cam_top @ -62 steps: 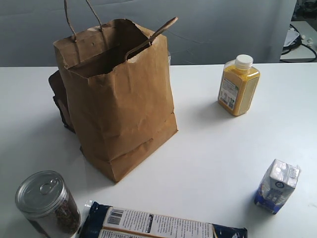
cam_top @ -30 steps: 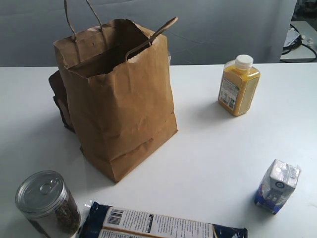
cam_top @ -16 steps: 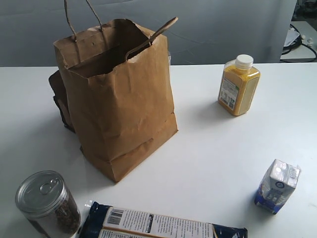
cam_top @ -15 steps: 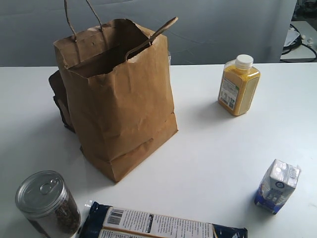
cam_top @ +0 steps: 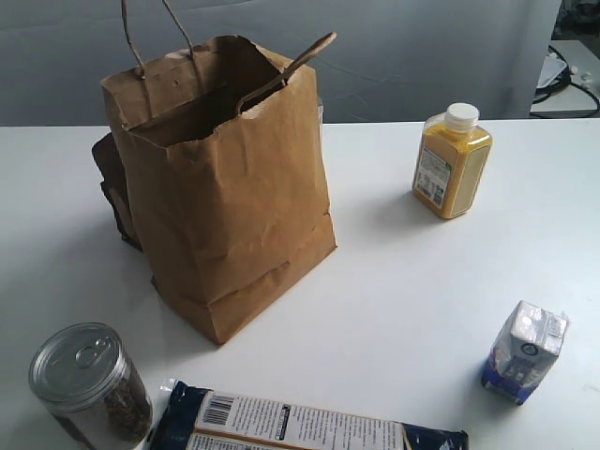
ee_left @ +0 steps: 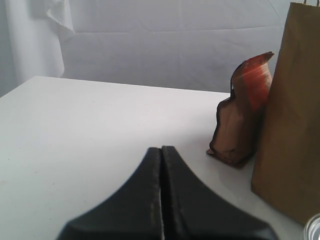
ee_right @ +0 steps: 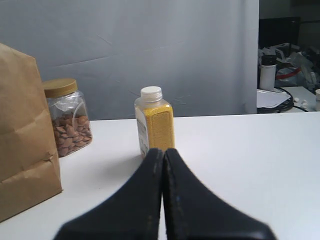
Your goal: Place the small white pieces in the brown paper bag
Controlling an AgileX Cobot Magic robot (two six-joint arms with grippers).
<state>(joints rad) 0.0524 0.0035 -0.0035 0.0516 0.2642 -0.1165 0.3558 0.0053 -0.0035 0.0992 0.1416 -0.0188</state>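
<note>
The brown paper bag (cam_top: pixel 225 187) stands open and upright at the table's left centre, its cord handles sticking up. Its side also shows in the left wrist view (ee_left: pixel 292 110) and the right wrist view (ee_right: pixel 22 135). Two tiny white lumps (ee_right: pixel 299 100), possibly the small white pieces, lie far off past the table's far edge; the exterior view shows none. My left gripper (ee_left: pixel 161 149) is shut and empty, high over bare table near the bag. My right gripper (ee_right: pixel 163 150) is shut and empty, facing the yellow bottle. Neither arm appears in the exterior view.
A dark brown pouch (cam_top: pixel 112 187) leans behind the bag. A yellow bottle (cam_top: pixel 452 164) stands at the back right, a white-and-blue carton (cam_top: pixel 525 352) at the front right. A lidded can (cam_top: pixel 89 384) and a long packet (cam_top: pixel 300 422) lie at the front. A jar of almonds (ee_right: pixel 67 117) stands behind the bag.
</note>
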